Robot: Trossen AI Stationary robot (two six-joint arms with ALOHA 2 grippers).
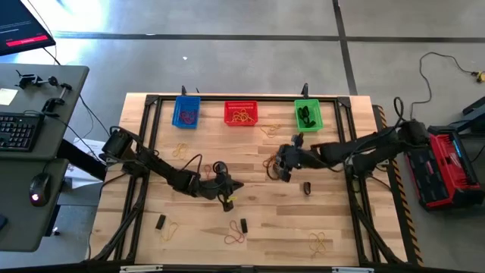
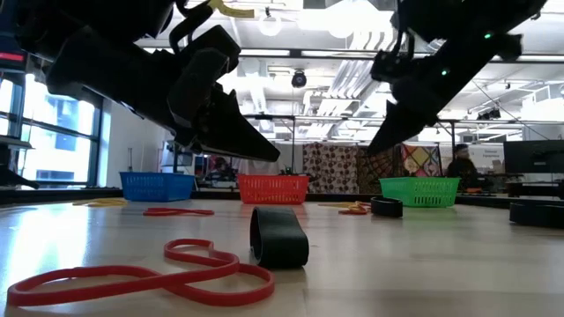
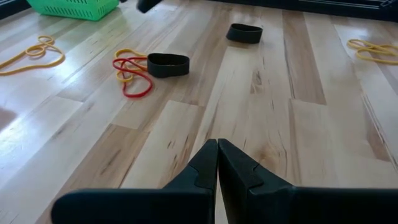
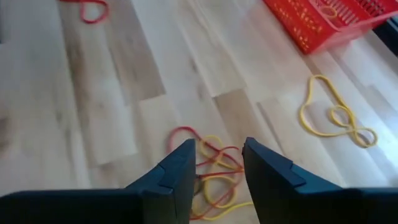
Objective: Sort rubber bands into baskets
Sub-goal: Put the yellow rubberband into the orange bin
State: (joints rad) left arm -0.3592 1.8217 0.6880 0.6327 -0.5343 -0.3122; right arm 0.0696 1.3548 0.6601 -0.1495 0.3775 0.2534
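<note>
Right gripper fingers part-open, empty, above a tangled red and yellow rubber bands clump lying between them on the tabletop. Risk: closing grabs mixed colours together, wrong basket. Left gripper fingers closed, empty, idle.

We see red rubber band lying in figure-eight on surface, near camera. Thick dark band stands on edge just beside it. Far side, row of baskets: blue basket, red basket, green basket. Another dark band near green one. Two dark arms hang overhead, clear of surface. Person in room behind.
</note>
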